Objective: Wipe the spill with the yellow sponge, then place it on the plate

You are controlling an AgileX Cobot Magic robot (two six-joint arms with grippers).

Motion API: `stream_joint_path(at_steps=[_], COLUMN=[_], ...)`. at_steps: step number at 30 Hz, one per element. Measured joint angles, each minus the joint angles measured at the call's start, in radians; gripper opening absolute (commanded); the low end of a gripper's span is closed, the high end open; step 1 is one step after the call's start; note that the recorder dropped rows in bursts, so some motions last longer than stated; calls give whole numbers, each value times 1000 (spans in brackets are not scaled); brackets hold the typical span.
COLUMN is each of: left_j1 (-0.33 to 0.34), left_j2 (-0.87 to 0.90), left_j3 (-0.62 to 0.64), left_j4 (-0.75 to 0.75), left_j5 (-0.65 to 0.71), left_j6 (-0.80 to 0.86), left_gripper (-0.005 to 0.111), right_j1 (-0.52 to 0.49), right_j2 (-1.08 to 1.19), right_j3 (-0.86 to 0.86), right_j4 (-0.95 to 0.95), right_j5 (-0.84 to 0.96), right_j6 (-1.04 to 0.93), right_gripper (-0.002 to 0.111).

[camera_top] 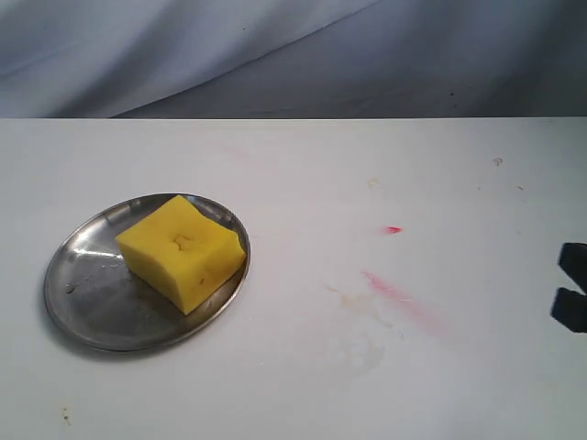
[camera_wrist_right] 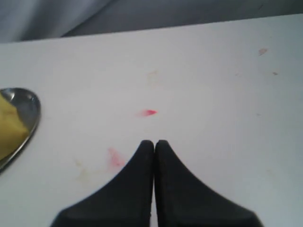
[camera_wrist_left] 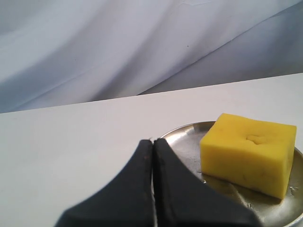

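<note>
The yellow sponge [camera_top: 183, 249] lies on the silver plate [camera_top: 83, 321] at the left of the white table. No glossy amber spill shows; only a faint tan stain [camera_top: 347, 296] marks the table. My left gripper [camera_wrist_left: 154, 141] is shut and empty, just short of the plate's rim [camera_wrist_left: 184, 137], with the sponge [camera_wrist_left: 248, 153] off to one side. My right gripper [camera_wrist_right: 154, 142] is shut with nothing in it, over bare table near the stain [camera_wrist_right: 83, 170]. The left gripper is out of the exterior view.
A pinkish-red smeared streak [camera_top: 394, 293] lies beside the tan stain, and a small red dot [camera_top: 393, 229] sits behind it. Black parts of the right arm [camera_top: 573, 266] show at the right edge. Grey cloth hangs behind the table's far edge.
</note>
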Motion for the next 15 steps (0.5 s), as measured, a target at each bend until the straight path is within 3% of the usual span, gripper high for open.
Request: stream_joint_path(at_steps=[8,15], left_j1=[0,0], left_j2=[0,0], left_j3=[0,0], left_j4=[0,0], left_j5=[0,0], left_j6=[0,0], left_gripper=[0,0], right_j1=[-180,-234], right_j2=[-314,-536], right_j3=[158,206], right_j4=[13,7], right_j5=[-17,9], right_j6=[-58,-153], right_gripper=[0,0])
